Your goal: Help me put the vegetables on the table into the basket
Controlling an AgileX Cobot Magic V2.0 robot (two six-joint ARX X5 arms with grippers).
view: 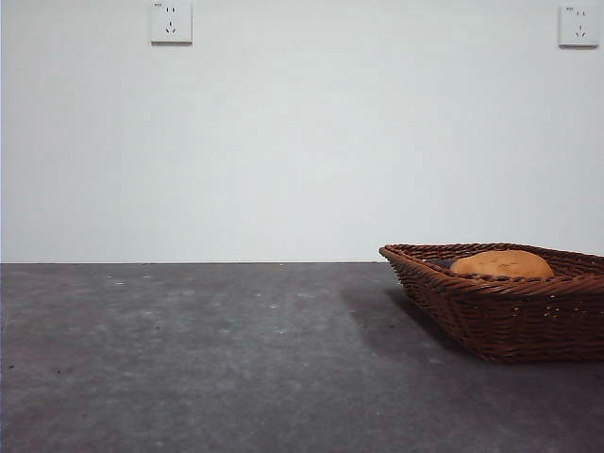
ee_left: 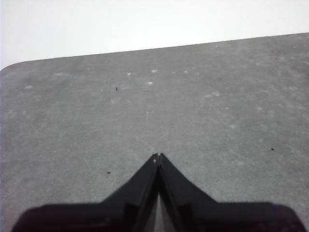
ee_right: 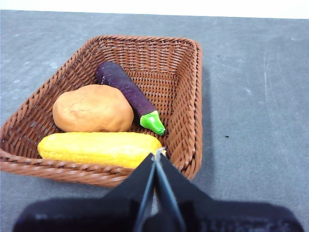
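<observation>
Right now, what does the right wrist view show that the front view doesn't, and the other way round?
Only the right wrist view shows the yellow corn cob and most of the purple eggplant lying in the basket, along with the right gripper, jaws shut and empty, above the basket's rim near the corn. Only the front view shows the two sockets on the white wall. Both show the basket, the potato inside it, and the grey table.

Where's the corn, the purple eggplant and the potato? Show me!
corn (ee_right: pixel 99 148), right wrist view, middle of the yellow cob.
eggplant (ee_right: pixel 126 90), right wrist view, middle of its purple body.
potato (ee_right: pixel 92 108), right wrist view, middle of its rounded top.
</observation>
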